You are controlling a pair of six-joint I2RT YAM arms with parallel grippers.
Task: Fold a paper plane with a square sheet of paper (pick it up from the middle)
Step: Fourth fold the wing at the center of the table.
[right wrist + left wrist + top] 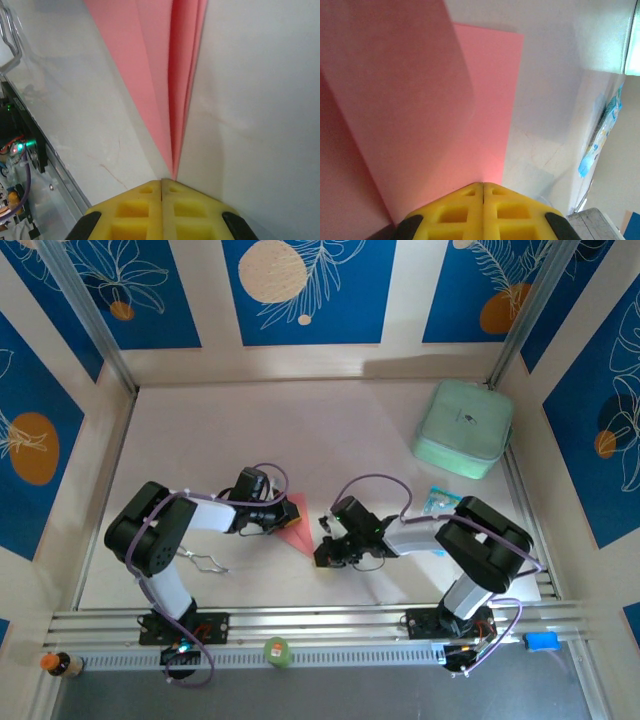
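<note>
Paper plane (296, 524), part-folded, is lying low at centre frame in the top view, between the two arms and well apart from the mint-green case (463, 428) at upper right. Its long axis is running from upper left down to lower right, with the narrow point aiming at the right gripper (161, 186). In the right wrist view the yellow fingertips are pressing together, and the pink point is ending at their tips just right of the seam, so the nose looks unpinched there; the layers and a darker centre crease are fanning straight up the frame, away from the fingers. The left gripper (483, 192) is sitting at the broad end, fingers likewise together with the flat pink sheet feeding into the seam. One flap is curling up over the left of that view. I am judging only the broad end gripped and neither arm nearer, each touching its own end. Any coming fold is turning on that axis: right fingers are lining up with the crease, left fingers are meeting the wide flank. A blue-and-white packet (440, 502) is lying right of centre.
</note>
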